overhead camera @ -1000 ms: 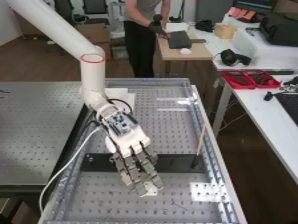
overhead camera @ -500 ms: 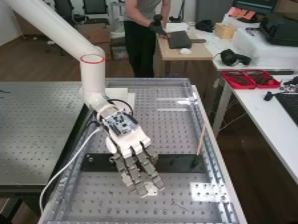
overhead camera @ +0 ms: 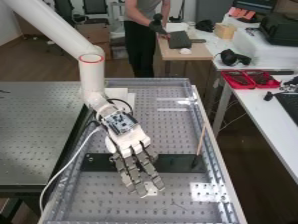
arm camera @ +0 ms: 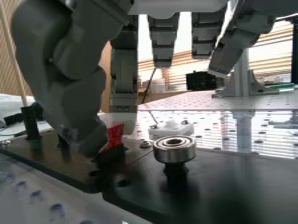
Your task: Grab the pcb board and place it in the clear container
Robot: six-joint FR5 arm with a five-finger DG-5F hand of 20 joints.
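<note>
Fingers (overhead camera: 126, 172) straight, silver bearing (arm camera: 174, 150), red piece (arm camera: 114, 136) in wrist view

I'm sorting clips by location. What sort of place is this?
Most likely a robotics lab or workshop: a white robot arm with a mechanical hand is over a metal bench dotted with holes, and red trays sit on a side table.

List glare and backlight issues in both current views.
High view: blown-out patch on the perforated bench top right of the robot hand, thin bright streaks farther up. Wrist view: washed-out background around the slatted blinds backlights the fingers; strong glare on the perforated surface behind the bearing; glossy black plate carries dark reflections.
</note>
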